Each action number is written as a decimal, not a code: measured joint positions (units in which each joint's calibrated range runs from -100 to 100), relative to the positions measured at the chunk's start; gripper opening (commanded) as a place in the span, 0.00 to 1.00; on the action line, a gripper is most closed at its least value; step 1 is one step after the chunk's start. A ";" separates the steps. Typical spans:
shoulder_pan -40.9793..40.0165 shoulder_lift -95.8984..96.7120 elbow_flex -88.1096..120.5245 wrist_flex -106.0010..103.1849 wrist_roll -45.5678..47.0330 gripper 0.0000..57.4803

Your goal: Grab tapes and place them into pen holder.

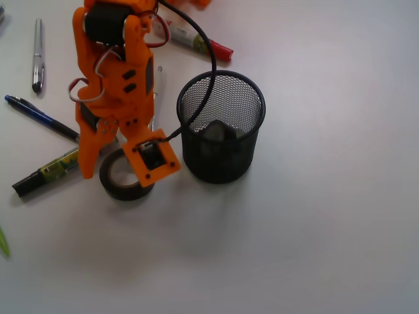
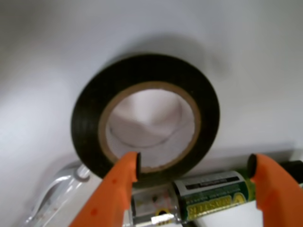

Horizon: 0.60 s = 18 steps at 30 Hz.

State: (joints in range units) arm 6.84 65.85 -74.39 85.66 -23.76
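1. Front view: the pen holder [image 1: 221,127] stands upright on the white table [image 1: 327,229], its mouth up. A dark grey lump, apparently a tape roll [image 1: 219,131], lies inside it at the bottom.
2. Front view: the black tape [image 1: 124,176] lies flat just left of the holder, hole facing up, partly under the orange gripper [image 1: 118,163].
3. Wrist view: the gripper [image 2: 194,168] is spread wide and holds nothing. One fingertip [image 2: 130,165] sits at the black tape's [image 2: 144,113] tan core; the other is over a green marker [image 2: 218,194].

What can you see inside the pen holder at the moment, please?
Through the pen holder's mesh, one dark grey roll leans inside. Anything beneath it is hidden by the mesh and shadow.
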 measured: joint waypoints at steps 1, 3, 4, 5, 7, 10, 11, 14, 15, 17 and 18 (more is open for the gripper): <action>0.15 0.61 0.00 0.00 -0.20 0.45; 0.22 1.92 -0.36 -0.60 -0.88 0.45; 0.22 2.53 -0.36 -0.35 -0.63 0.45; 0.22 2.96 -0.36 -0.35 -0.78 0.44; 0.22 3.75 -0.36 -1.38 -0.93 0.44; 0.30 3.92 -0.36 -1.56 -0.88 0.44; 0.30 3.92 -0.36 -1.56 -1.03 0.44; 0.30 3.92 -0.36 -0.86 -2.54 0.36; 0.37 4.01 -0.36 -0.26 -3.08 0.28; 0.37 4.01 -0.36 0.69 -3.71 0.08; 0.37 4.01 -0.36 0.69 -3.81 0.00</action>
State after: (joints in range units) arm 7.21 69.86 -74.75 86.35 -27.57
